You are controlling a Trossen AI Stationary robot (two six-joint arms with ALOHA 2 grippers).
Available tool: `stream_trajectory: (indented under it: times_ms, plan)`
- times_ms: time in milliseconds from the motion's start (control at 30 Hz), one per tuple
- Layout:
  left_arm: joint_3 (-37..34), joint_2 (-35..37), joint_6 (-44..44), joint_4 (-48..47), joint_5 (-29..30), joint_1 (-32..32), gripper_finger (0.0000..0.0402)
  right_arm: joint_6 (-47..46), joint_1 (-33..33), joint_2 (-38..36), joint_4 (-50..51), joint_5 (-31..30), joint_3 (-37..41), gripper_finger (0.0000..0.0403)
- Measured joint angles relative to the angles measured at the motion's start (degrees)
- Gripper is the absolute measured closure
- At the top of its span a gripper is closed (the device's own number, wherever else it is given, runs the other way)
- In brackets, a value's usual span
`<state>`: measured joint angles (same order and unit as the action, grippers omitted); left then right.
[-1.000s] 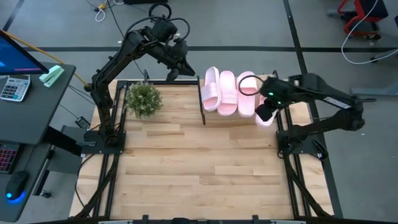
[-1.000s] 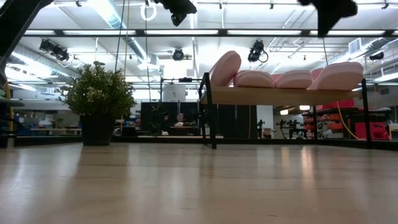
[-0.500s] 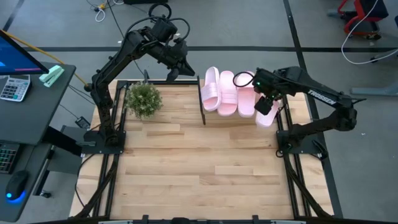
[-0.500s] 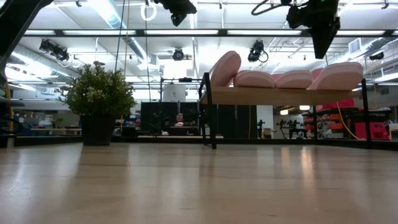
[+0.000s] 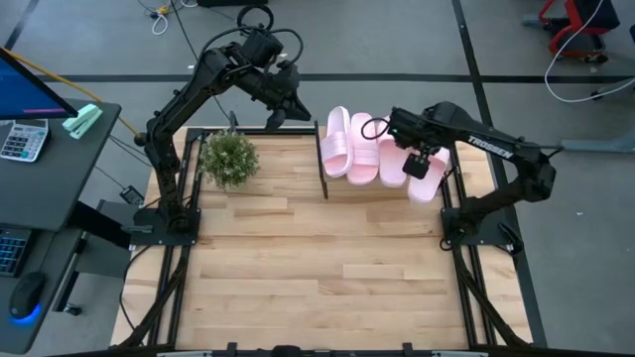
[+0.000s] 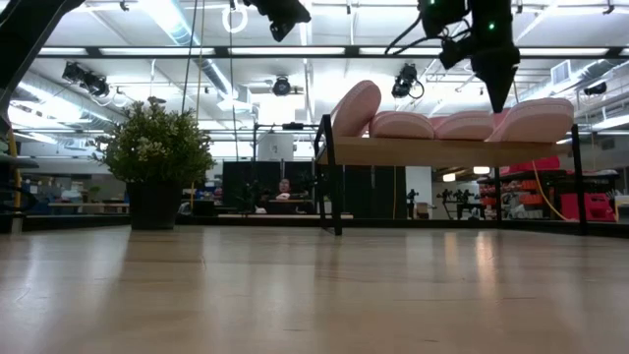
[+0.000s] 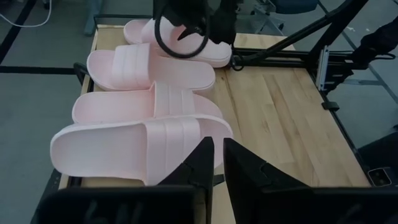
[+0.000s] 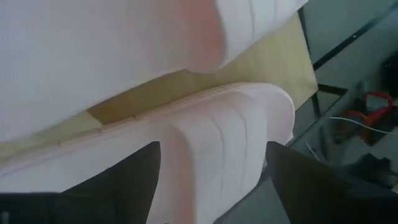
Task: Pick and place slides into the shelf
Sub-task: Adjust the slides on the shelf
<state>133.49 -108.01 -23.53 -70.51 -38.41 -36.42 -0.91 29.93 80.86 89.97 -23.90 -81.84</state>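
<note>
All four pink slides (image 5: 382, 149) lie side by side on the shelf (image 6: 442, 150), a light wooden board on thin black uprights at the far edge of the table (image 5: 317, 268). Seen from table height, the one nearest the plant (image 5: 230, 157) leans up on its edge while the other three lie flat. The right gripper (image 5: 417, 164) hangs just above the row, over the slide at the end farthest from the plant. Its fingers (image 8: 130, 180) are spread wide, and the strap of the outermost slide (image 8: 230, 155) shows in the space between them; neither finger is seen pressing on it, so nothing is held. From the low camera the tip of this gripper points down at the row of slides, with a little air showing beneath it. The left gripper (image 5: 281, 107) waits raised beyond the table's far edge, behind the plant and off to the side of the shelf. Its fingers (image 7: 193, 168) stand nearly together with only a thin slit between them and nothing caught in it; the closest slide (image 7: 140, 146) lies just past their tips, and the rest of the row runs away from them toward the other arm.
</note>
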Motion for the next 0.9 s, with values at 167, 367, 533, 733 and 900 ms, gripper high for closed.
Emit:
stream_trajectory:
  times_ms: [167,367,533,733,900]
  plan:
    - [0.00,0.00,0.43,-0.03,1.81,0.00,0.0365,2.05,0.61,1.62,0.01,-1.29,0.00,0.0105]
    - [0.00,0.00,0.44,-0.03,2.45,0.00,0.0369,5.77,3.43,1.78,-0.03,-1.29,0.29,0.0105]
    - [0.00,0.00,0.44,-0.05,2.64,0.00,0.0361,8.03,6.08,-0.14,-0.01,-0.90,5.78,0.0105]
    - [0.00,0.00,0.35,-0.02,2.84,-0.09,0.0360,5.28,5.70,-2.45,0.02,-5.49,12.86,0.0125]
    - [0.00,0.00,-0.22,0.67,3.14,-0.09,0.0369,2.82,4.44,-3.73,-0.04,-7.55,13.26,0.0212]
